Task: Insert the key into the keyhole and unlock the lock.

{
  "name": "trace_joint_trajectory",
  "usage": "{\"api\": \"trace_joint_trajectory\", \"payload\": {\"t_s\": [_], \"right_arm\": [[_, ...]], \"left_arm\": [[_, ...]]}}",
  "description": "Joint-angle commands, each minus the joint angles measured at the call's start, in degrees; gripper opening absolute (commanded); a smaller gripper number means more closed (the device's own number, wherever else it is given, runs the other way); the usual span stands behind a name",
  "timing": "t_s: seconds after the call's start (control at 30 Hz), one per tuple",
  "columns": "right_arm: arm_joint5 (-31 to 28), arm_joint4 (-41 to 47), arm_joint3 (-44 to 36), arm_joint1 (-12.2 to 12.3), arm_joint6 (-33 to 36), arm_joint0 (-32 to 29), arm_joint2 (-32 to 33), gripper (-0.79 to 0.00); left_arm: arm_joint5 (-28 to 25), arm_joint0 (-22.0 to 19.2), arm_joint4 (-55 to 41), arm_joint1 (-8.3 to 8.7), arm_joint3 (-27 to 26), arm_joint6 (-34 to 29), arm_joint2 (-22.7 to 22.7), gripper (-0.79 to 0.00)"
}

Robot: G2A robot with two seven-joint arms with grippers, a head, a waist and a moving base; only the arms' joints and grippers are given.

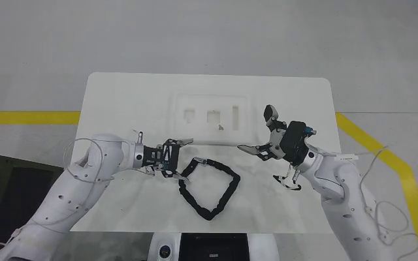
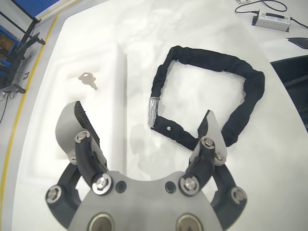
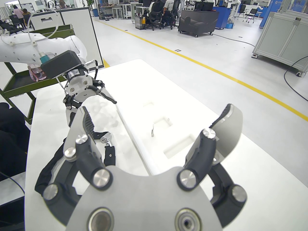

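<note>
Key (image 2: pixel 87 80): likely light, slippery; you should pinch its head, 12 o'clock of lock (image 2: pixel 251 90).
Left end effector (image 2: pixel 143 110), right end effector (image 3: pixel 156 110): both open.

Over the table (image 1: pixel 117 98) now — foam tray (image 1: pixel 183 104) toward the far edge, roughly centred. On the tray, about midway along, the key (image 1: pixel 221 126). Just in front, on the robot's side, the chain lock (image 1: pixel 226 193), flat on the table in a loop. At the loop's left end, close by the tray's front edge, the left claw (image 1: pixel 185 158). Off the tray's right end — right claw (image 1: pixel 256 130), apart from the lock.
</note>
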Motion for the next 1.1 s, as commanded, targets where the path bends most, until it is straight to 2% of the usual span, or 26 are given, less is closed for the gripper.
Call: {"api": "trace_joint_trajectory", "payload": {"t_s": [0.0, 0.2, 0.53, 0.6, 0.73, 0.9, 1.07], "right_arm": [[0.0, 0.0, 0.0, 0.0, 0.0, 0.0, 0.0, 0.0], [0.0, 0.0, 0.0, 0.0, 0.0, 0.0, 0.0, 0.0], [0.0, 0.0, 0.0, 0.0, 0.0, 0.0, 0.0, 0.0], [0.0, 0.0, 0.0, 0.0, 0.0, 0.0, 0.0, 0.0], [0.0, 0.0, 0.0, 0.0, 0.0, 0.0, 0.0, 0.0], [0.0, 0.0, 0.0, 0.0, 0.0, 0.0, 0.0, 0.0], [0.0, 0.0, 0.0, 0.0, 0.0, 0.0, 0.0, 0.0]], "left_arm": [[0.01, -0.37, 0.31, -0.01, 0.37, 0.39, 1.42, 0.0], [0.01, -2.29, 0.48, -0.42, 2.32, 0.3, 4.44, 0.0], [0.01, -6.87, 0.03, -2.13, 6.21, 0.11, 9.79, 0.0], [0.01, -7.65, -0.34, -2.44, 7.06, -0.13, 10.93, -0.089], [0.01, -9.03, -0.94, -2.89, 8.76, -0.51, 12.7, -0.175], [0.01, -10.43, -2.5, -3.51, 10.87, -1.33, 13.93, -0.394], [0.07, -11.66, -3.93, -4.17, 12.5, -2.56, 14.64, -0.403]]}}
